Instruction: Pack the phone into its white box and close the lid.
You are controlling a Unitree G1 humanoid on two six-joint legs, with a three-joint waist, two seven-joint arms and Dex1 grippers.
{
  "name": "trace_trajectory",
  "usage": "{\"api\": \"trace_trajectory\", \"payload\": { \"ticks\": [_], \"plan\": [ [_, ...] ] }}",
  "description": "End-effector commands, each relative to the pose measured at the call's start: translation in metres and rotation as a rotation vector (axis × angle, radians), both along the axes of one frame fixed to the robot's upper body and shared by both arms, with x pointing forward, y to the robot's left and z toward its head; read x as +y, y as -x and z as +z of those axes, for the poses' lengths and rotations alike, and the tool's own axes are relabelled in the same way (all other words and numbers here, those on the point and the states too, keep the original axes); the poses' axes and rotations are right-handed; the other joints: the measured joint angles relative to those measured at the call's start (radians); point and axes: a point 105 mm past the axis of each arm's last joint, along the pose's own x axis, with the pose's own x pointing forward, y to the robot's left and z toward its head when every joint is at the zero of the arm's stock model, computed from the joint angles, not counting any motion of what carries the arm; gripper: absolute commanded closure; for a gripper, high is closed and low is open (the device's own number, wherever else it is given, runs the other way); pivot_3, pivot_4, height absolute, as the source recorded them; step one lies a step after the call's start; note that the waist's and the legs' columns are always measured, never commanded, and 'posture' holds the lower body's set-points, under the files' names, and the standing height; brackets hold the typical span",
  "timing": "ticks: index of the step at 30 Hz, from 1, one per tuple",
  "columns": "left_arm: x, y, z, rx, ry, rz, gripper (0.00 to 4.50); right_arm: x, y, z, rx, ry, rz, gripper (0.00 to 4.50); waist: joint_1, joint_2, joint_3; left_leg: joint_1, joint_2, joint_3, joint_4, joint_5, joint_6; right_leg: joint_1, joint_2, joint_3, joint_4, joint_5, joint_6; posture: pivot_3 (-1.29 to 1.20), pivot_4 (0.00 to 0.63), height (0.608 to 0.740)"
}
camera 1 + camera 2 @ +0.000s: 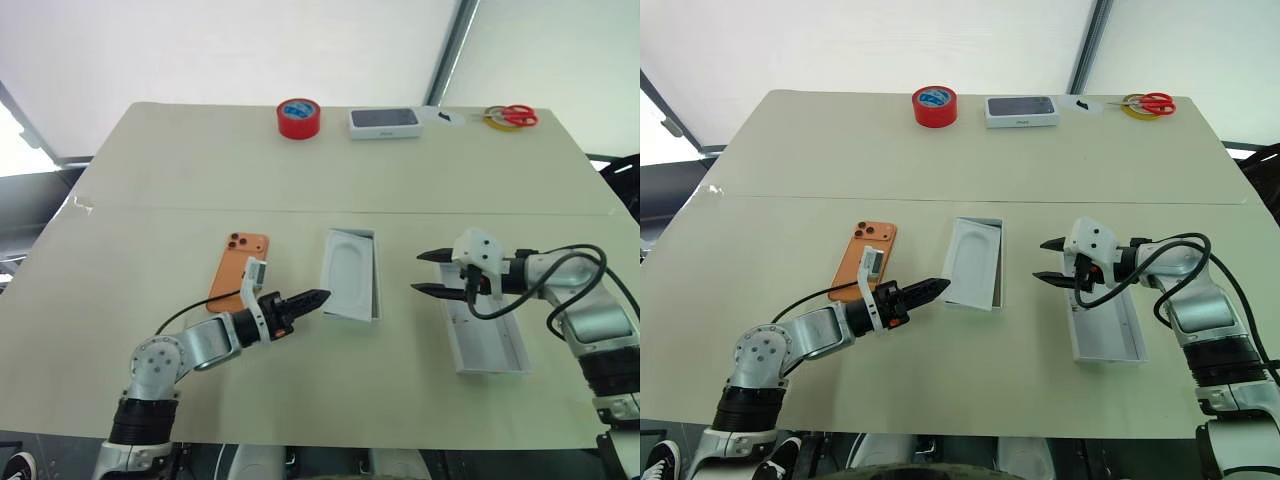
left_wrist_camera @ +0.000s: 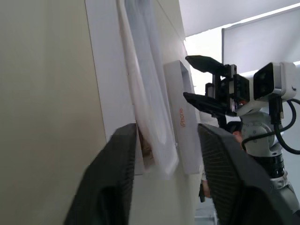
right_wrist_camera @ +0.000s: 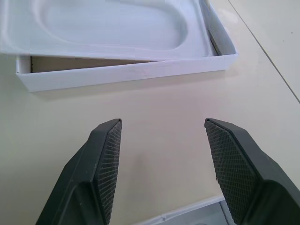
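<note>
We see both tools spread, gripping nothing: left tool [image 1: 318,297] beside the white box [image 1: 352,274] mid-frame, right tool [image 1: 431,273] over the lid [image 1: 488,345]. Phone [image 1: 238,270] lies centre-left on the desk [image 1: 180,170].

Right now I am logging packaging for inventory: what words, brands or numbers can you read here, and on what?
"iPhone", in orange letters, on the side wall of the lid, seen in the left wrist view.
Small print on the front edge of the dark-topped box: too small to read.
Marking on the red tape roll: unreadable.
</note>
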Motion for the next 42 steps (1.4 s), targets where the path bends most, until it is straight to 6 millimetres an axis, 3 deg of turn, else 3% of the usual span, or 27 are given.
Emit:
{"api": "trace_trajectory", "payload": {
  "ticks": [1, 8, 11, 14, 18, 20, 25, 30, 35, 42],
  "plan": [
    [-0.002, 0.001, 0.013, -0.044, 0.013, -0.031, 0.58, 0.005, -0.002, 0.013, -0.068, -0.017, 0.018, 1.53, -0.001, 0.000, 0.000, 0.000, 0.000, 0.000, 0.000, 0.000, 0.000, 0.000, 0.000, 0.000, 0.000, 0.000, 0.000, 0.00, 0.150, 0.730],
    [0.014, -0.001, 0.030, -0.163, -0.054, 0.021, 0.58, 0.027, -0.005, 0.026, -0.115, -0.106, 0.046, 1.53, -0.003, 0.000, 0.000, 0.000, 0.000, 0.000, 0.000, 0.000, 0.000, 0.000, 0.000, 0.000, 0.000, 0.000, 0.000, 0.00, 0.150, 0.730],
    [0.018, 0.007, 0.044, -0.281, -0.073, 0.009, 0.58, 0.043, -0.006, 0.041, -0.114, -0.204, 0.070, 1.53, -0.004, 0.001, 0.001, 0.000, 0.000, 0.000, -0.001, 0.000, 0.000, -0.001, 0.000, 0.000, 0.000, 0.000, 0.000, 0.00, 0.150, 0.730],
    [0.034, 0.002, 0.057, -0.448, -0.146, 0.089, 0.54, 0.060, -0.005, 0.045, -0.089, -0.234, 0.113, 2.44, -0.004, 0.001, 0.001, 0.000, 0.000, 0.000, -0.001, 0.000, -0.001, -0.001, 0.000, 0.000, 0.000, 0.000, 0.000, 0.00, 0.150, 0.730],
    [0.059, -0.003, 0.066, -0.631, -0.261, 0.149, 0.54, 0.083, -0.007, 0.029, -0.104, -0.137, 0.163, 4.48, -0.003, 0.001, 0.001, 0.000, 0.000, 0.000, -0.001, 0.000, -0.001, -0.001, 0.000, 0.000, 0.000, -0.002, -0.003, 0.00, 0.150, 0.730],
    [0.073, 0.000, 0.059, -0.822, -0.455, 0.127, 0.54, 0.091, -0.013, 0.012, -0.118, -0.043, 0.162, 4.48, -0.006, 0.001, 0.001, -0.001, 0.000, 0.000, -0.002, 0.000, -0.001, -0.003, 0.000, 0.000, 0.000, -0.002, -0.003, 0.00, 0.150, 0.730],
    [0.084, 0.013, 0.055, -0.954, -0.523, 0.087, 0.54, 0.100, -0.018, -0.009, -0.076, 0.040, 0.167, 4.48, -0.007, 0.002, 0.002, -0.003, 0.000, 0.003, -0.004, 0.000, -0.001, -0.008, -0.002, 0.002, 0.000, -0.002, -0.004, 0.00, 0.150, 0.730],
    [0.086, 0.016, 0.049, -0.970, -0.551, 0.120, 0.54, 0.103, -0.028, -0.023, -0.127, 0.147, 0.192, 4.48, -0.012, 0.002, 0.002, -0.004, 0.000, 0.003, -0.004, 0.000, -0.001, -0.009, -0.002, 0.002, 0.000, -0.001, -0.003, 0.00, 0.150, 0.730],
    [0.081, 0.019, 0.046, -0.957, -0.550, 0.132, 0.54, 0.105, -0.057, -0.024, -0.200, 0.199, 0.095, 4.48, -0.013, 0.002, 0.002, -0.004, 0.000, 0.003, -0.005, 0.000, -0.001, -0.009, -0.002, 0.002, 0.002, -0.001, -0.003, 0.00, 0.150, 0.730],
    [0.080, 0.022, 0.046, -0.941, -0.548, 0.157, 0.54, 0.111, -0.066, -0.025, -0.253, 0.226, 0.089, 4.48, -0.013, 0.002, 0.001, -0.003, 0.000, 0.003, -0.005, 0.000, -0.001, -0.009, -0.002, 0.002, 0.002, 0.000, 0.000, 0.00, 0.150, 0.730]
  ]
}}
